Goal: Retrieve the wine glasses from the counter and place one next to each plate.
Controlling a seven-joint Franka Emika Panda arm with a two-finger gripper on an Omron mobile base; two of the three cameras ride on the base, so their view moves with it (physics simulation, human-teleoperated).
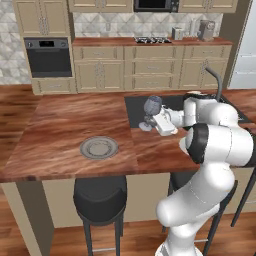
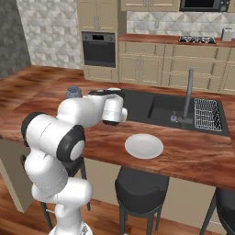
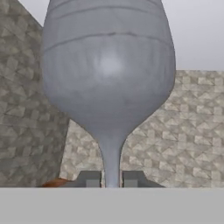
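Hand view: the pincer (image 3: 111, 179) grips a wine glass (image 3: 108, 78) by its stem, lifted above the tabletop (image 1: 75, 130).

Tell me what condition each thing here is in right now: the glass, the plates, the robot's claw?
Translucent blue-grey stemmed wine glass: upright, lifted above the counter, gripped at its thin stem.
Two-finger gripper: shut on the wine glass stem.
Grey metallic plate with ringed rim: flat on the reddish-brown wood counter, nothing on it.
Plain white round plate: flat on the counter, nothing on it.
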